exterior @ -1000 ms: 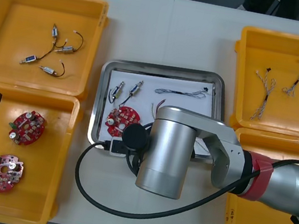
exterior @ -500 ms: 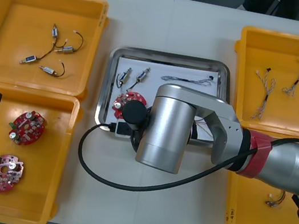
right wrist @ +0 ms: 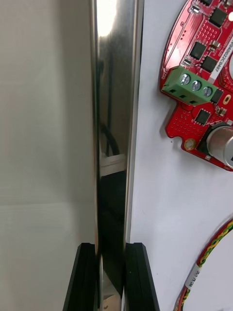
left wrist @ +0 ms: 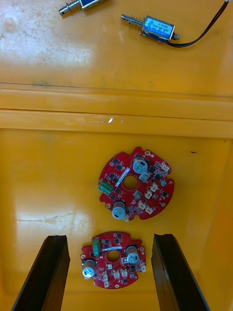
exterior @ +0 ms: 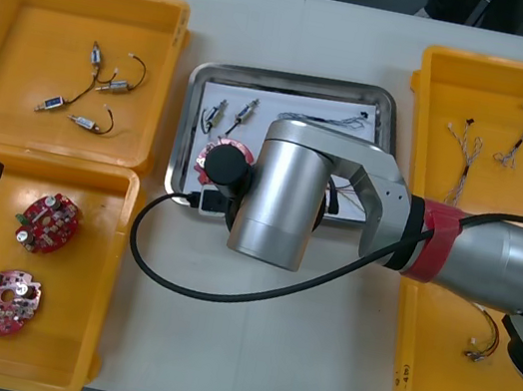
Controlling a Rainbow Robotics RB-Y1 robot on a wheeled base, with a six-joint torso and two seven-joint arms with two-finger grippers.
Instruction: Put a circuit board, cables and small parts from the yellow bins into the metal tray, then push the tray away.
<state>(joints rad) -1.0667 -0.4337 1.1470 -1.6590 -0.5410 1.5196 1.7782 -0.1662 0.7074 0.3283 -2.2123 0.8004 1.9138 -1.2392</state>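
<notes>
**One thin rim to push by**

The right gripper pinches the near rim of the metal tray, upper centre in the front view. A skewed shove could break that hold or slew the tray, jolting its circuit board. The left gripper hangs open, far left.

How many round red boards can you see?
3. One circuit board and another lie in the near left yellow bin. A third is in the metal tray, partly covered; more could be hidden there.
</notes>
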